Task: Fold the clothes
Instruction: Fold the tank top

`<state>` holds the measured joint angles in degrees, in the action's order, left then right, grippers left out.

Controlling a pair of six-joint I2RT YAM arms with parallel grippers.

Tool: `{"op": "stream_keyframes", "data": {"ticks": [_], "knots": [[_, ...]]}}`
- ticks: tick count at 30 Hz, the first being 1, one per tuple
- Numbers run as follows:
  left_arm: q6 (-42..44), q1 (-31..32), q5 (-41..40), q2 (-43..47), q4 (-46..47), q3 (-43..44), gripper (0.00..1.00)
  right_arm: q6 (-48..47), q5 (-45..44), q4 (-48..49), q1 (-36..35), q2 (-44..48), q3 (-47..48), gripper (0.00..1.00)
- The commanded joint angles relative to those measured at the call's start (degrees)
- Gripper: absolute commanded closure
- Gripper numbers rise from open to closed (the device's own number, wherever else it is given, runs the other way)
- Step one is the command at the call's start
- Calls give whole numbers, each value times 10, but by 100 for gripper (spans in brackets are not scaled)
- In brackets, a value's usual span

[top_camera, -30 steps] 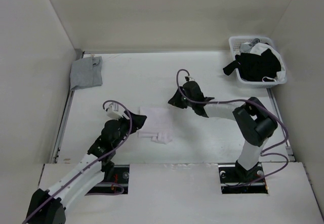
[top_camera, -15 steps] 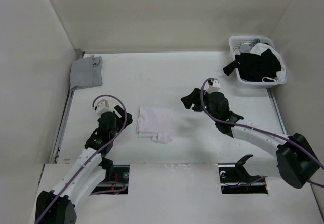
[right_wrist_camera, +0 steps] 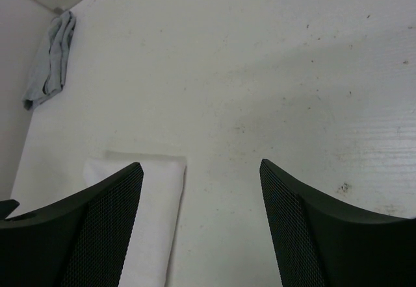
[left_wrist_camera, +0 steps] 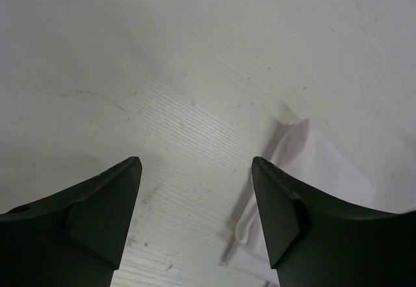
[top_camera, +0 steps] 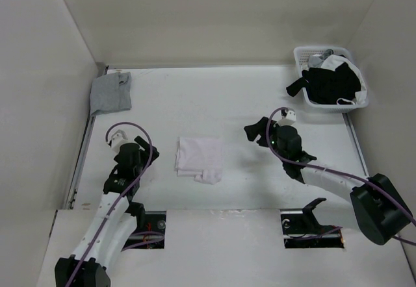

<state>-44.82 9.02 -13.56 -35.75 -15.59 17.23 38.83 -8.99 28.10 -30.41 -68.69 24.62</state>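
Note:
The clothes (top_camera: 200, 158), a white tank top, lie folded in a small rectangle at the middle of the table, with a bunched strap end at the near right corner. Nothing is touching them. My left gripper (top_camera: 134, 152) hovers to their left, open and holding nothing. In the left wrist view its jaws (left_wrist_camera: 195, 163) stand wide over bare table, with the clothes' (left_wrist_camera: 325, 170) edge by the right finger. My right gripper (top_camera: 255, 133) hangs to the right of the clothes, also open. In the right wrist view it (right_wrist_camera: 200, 167) frames bare table, and the clothes (right_wrist_camera: 159, 196) lie by its left finger.
A small grey folded garment (top_camera: 110, 92) lies at the far left corner, also seen in the right wrist view (right_wrist_camera: 51, 60). A white basket (top_camera: 300, 56) at the far right holds a black and white bundle (top_camera: 331, 82). Walls enclose the table on three sides.
Both grippers have opened and drawn away from the white garment, the left one to the left and the right one to the right. The garment now lies folded and free.

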Motion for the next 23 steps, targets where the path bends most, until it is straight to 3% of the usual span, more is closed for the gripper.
{"op": "stream_keyframes", "data": {"ticks": [1,4,23], "knots": [[-2,-25,-9,20,-13,24,32,11,-5,53,8,10,-4,22],[3,-48,-2,12,-12,25,32,12,-3,49,11,6,-2,22],[11,-28,21,-37,14,24,33,13,2,48,18,-7,1,22]]}}
